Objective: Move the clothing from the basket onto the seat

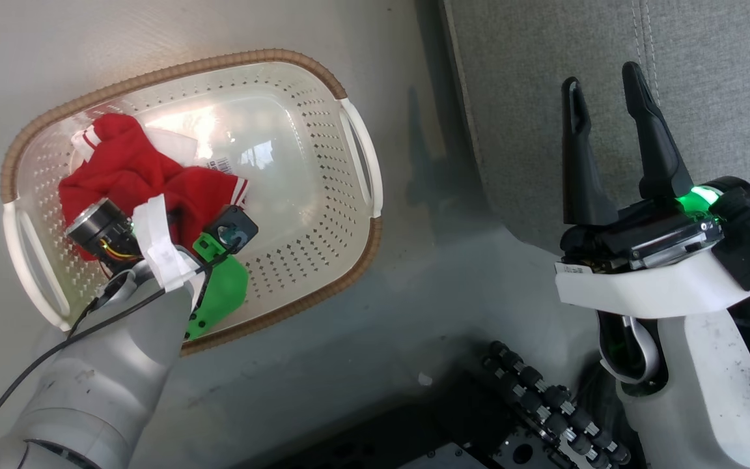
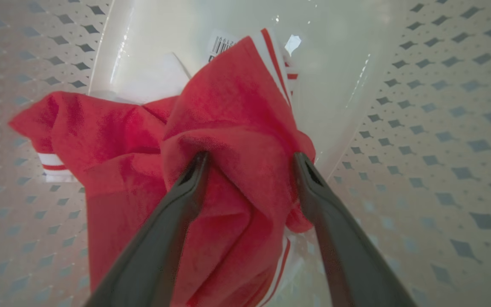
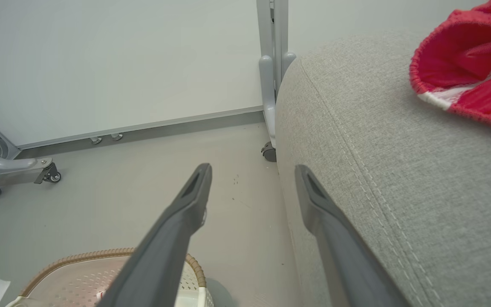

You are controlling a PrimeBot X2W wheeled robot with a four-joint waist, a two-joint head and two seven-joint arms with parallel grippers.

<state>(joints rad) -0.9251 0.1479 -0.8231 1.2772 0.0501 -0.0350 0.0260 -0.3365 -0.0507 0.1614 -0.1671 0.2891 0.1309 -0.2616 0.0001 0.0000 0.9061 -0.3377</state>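
Pale left forearm (image 1: 101, 391) reaches from the head view's near corner into the one basket (image 1: 219, 62), over the bunched red clothing (image 1: 131, 172) at its left end, while the right gripper (image 1: 601, 75) hangs wide open and empty beside the one grey seat (image 1: 544, 65), off to the basket's right. Left wrist view: the left gripper (image 2: 249, 164) stands open, its two fingers straddling a raised fold of that clothing, not yet pinched I judge, the bundle lying crosswise to them. Right wrist view: one red garment (image 3: 467, 55) lies on the seat, so two lots in all, and the left arm is the nearer to what remains
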